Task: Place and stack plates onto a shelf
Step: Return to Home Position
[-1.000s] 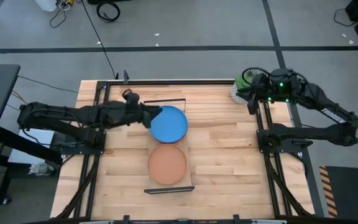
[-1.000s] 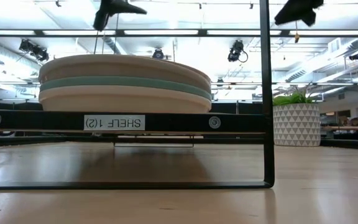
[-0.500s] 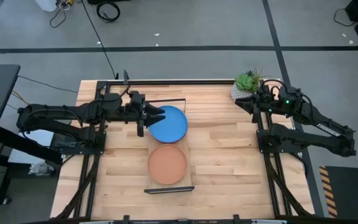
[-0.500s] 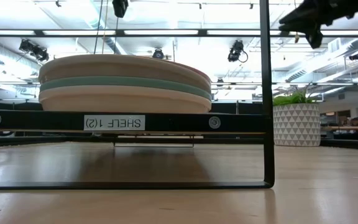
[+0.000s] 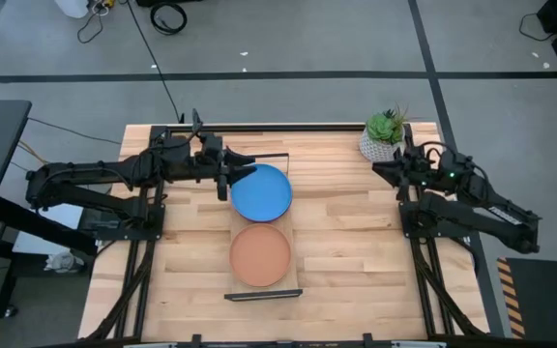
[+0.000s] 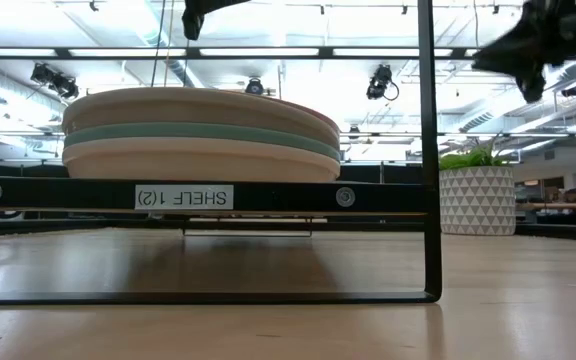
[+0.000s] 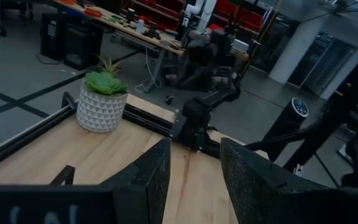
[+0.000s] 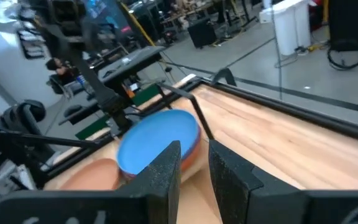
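The shelf (image 5: 292, 224) runs near to far in the table's middle and carries two stacks of plates. A bright blue plate (image 5: 263, 193) tops the far stack and a terracotta plate (image 5: 260, 255) tops the near one. The low view shows the near stack (image 6: 198, 130) from the side, several plates high, resting on the board. My left gripper (image 5: 228, 178) is open and hovers just off the blue plate's left rim without touching it. My right gripper (image 5: 383, 168) is open, raised by the table's right side near the potted plant, and faces the blue plate (image 8: 157, 140).
A small potted plant (image 5: 383, 133) stands at the far right corner, close to my right gripper. The shelf's black wire ends (image 5: 255, 155) rise at its far and near ends. Bare wood lies on both sides of the shelf. Dark arm rails run along the table's left and right sides.
My left gripper has stayed by the blue plate's left rim, turned and risen a little, leaving the plate resting on the far stack. My right arm has pulled back from above the plant toward the near side, so the plant now shows.
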